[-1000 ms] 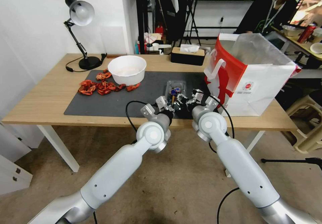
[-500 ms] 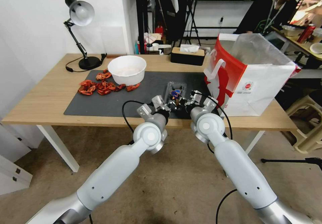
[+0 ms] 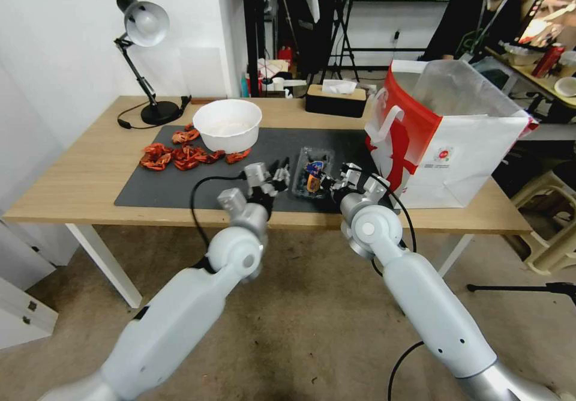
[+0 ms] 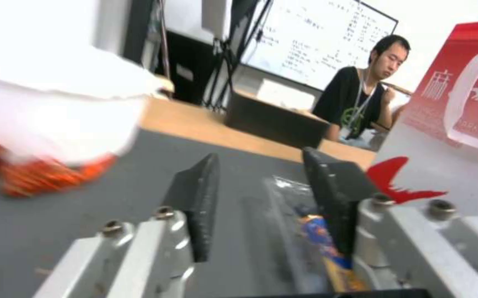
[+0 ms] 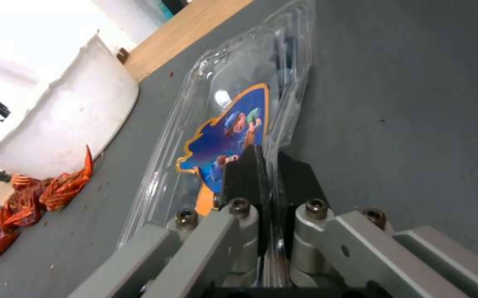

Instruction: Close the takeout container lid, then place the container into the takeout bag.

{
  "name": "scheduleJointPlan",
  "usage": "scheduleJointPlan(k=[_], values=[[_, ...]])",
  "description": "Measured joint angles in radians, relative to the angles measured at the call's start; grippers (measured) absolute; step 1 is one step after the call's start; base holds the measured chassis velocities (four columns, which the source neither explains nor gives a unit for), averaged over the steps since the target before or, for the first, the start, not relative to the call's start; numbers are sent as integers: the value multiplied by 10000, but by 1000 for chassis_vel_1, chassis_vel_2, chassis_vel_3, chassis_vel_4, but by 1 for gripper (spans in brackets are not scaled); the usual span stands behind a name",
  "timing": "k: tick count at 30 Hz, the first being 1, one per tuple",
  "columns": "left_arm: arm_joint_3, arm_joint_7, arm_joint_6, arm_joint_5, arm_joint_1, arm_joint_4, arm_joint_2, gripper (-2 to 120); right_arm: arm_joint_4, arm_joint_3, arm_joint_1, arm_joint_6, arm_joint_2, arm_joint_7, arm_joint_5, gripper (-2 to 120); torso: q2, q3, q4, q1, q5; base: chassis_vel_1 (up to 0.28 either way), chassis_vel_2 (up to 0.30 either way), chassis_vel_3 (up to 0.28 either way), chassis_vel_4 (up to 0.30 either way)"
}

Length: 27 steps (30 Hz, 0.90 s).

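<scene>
We are pinching the takeout container (image 5: pixel 233 124) rim in our right end effector (image 5: pixel 269 174); left end effector (image 4: pixel 266 207) spread beside it; lift it level toward the takeout bag (image 3: pixel 456 143).

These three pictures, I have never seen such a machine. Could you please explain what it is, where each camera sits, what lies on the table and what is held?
It is a two-armed robot. One camera looks down from its head; one rides on each wrist. On the dark grey mat lie a small clear plastic clamshell box, a round white bowl and red crayfish shells. A large red-and-white paper bag stands to the right. The right pincer pinches the box's edge; the left pincer is open beside it.
</scene>
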Motion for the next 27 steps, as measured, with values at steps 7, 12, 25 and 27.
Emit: scheduleJointPlan(k=[7,12,25,27], values=[[-1175,545,-61,1460,1243,-737,469,68,28,-3,-2,6,12,-24,-68,0,0,1,-1,0,-1,0,0,0,0],[-1998,799,-366,2310,2229,-1042,659,88,59,-7,-2,13,3,-48,-108,0,0,1,-1,0,1,0,0,0,0],[-3875,1129,-873,3233,4551,-1566,305,100,132,11,-52,55,-64,-118,-218,0,0,1,-2,0,1,0,0,0,0],[-3980,1160,-957,3307,4729,-1572,244,100,134,11,-49,57,-64,-124,-225,0,0,0,0,0,1,0,0,0,0]])
